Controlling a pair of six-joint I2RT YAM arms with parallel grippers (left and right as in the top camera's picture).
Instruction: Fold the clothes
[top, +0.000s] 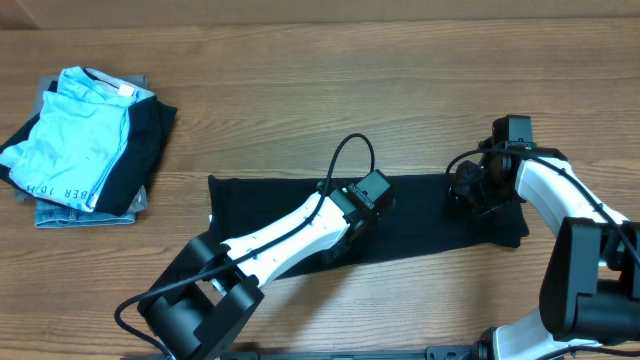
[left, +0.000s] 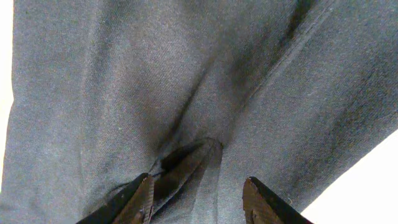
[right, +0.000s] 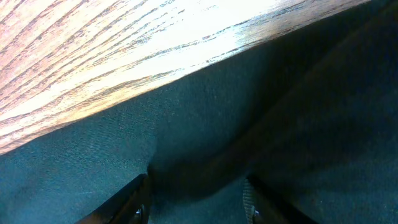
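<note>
We see a big brown wooden table (top: 300, 60) filling the overhead view. On it lies the black T-shirt (top: 265, 205). It makes a long dark strip across the lower middle of the frame, from left of centre almost to the right edge.

The left arm (top: 280, 240) is white. It comes up from the bottom left and lies across the middle of the shirt. The right arm (top: 560, 195) comes in from the bottom right corner and bends over the right end of the shirt.

In the upper left of the frame, well apart from the shirt, sits a pile of folded clothes (top: 85, 140). A light blue top (top: 75, 125) with dark letters is on it.

The left claw (top: 362, 205) points down at the middle of the strip. In the left wrist view the shirt (left: 124, 74) fills nearly the whole frame. The left claw (left: 196, 193) is about half open at the bottom edge. A small raised fold of cloth sits between its two fingers (left: 140, 199), nearer the left one. The claw is not pinching it.

The right claw (top: 470, 190) is over the shirt's right end. In the right wrist view the shirt (right: 280, 124) fills the lower right, with bare table (right: 93, 56) in the upper left. This claw (right: 194, 199) is spread apart too, with a soft ridge of cloth just above the gap.
</note>
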